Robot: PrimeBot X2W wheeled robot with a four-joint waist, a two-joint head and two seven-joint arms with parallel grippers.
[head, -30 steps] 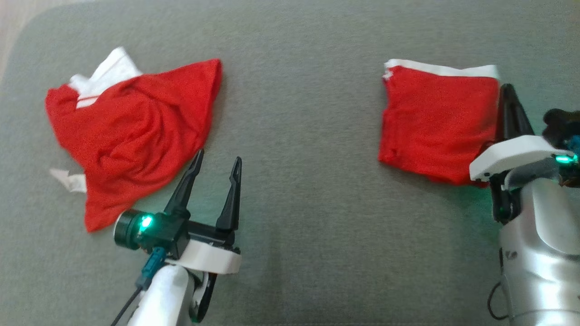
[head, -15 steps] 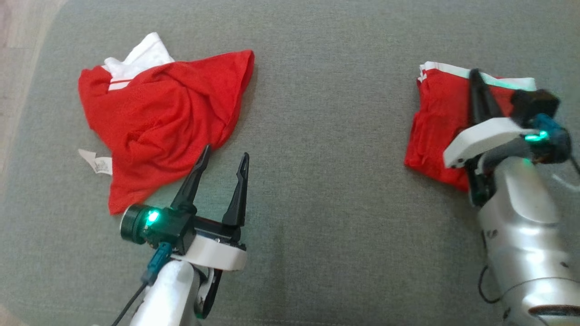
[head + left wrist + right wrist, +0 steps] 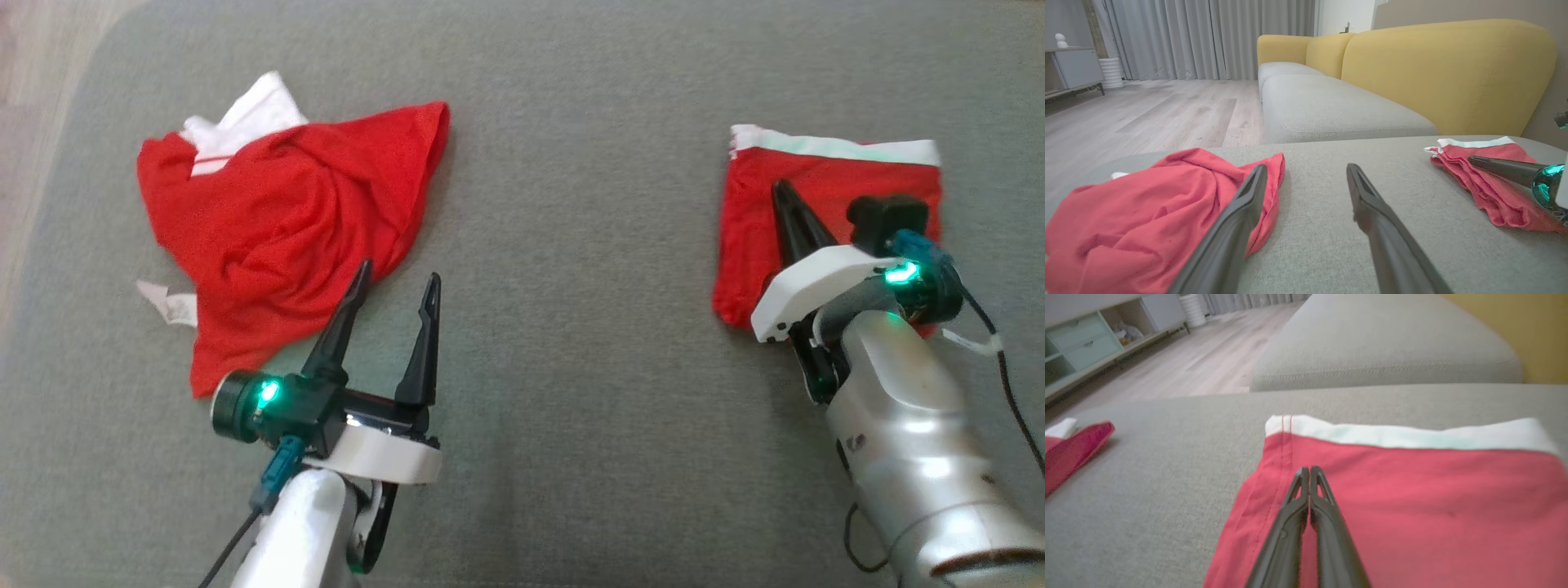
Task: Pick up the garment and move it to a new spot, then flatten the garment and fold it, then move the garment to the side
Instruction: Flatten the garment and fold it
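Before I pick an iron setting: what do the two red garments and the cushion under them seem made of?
Crumpled garment: thin matte knit, probably jersey or polyester; soft draping creases.
Folded garment: apparently the same red cloth; lies in flat layers.
Cushion: coarse grey woven upholstery, visible grain.

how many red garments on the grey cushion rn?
2. A crumpled garment at the left, beside the open left tool; a folded garment at the right, with the shut right tool over it.
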